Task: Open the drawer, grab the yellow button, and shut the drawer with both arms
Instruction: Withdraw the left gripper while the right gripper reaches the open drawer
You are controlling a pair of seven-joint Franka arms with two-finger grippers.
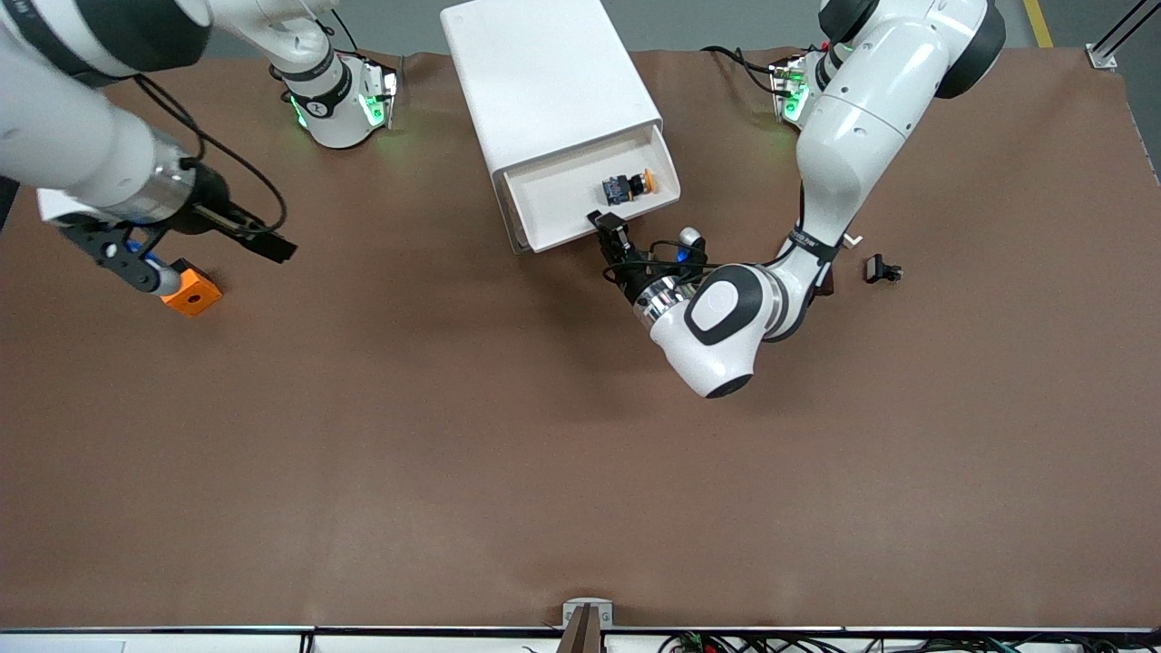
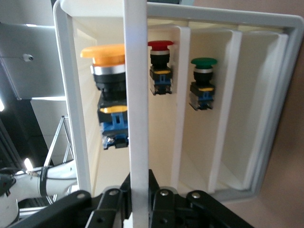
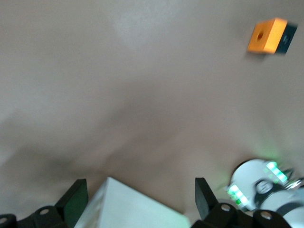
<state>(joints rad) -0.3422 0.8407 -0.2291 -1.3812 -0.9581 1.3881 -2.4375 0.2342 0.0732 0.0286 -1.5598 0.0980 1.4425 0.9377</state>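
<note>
Your left gripper (image 1: 609,229) clamps the front of the drawer (image 1: 580,231), pulled out near the table's robot-side edge. The button (image 1: 628,186) lies inside. Your right gripper (image 1: 195,245) moves, spread, over the right arm's end.

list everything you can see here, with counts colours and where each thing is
cabinet: 1, white, on the table between the two arm bases
drawer: 1, white, pulled out of the cabinet
button: 1, yellow-orange cap, black and blue body, in the open drawer
red-capped button: 1, in another drawer
green-capped button: 1, in a further drawer
orange block: 1, toward the right arm's end
small black part: 1, toward the left arm's end
table: 1, brown
left gripper: black, shut on the drawer's front
right gripper: black, open, high over the table
</note>
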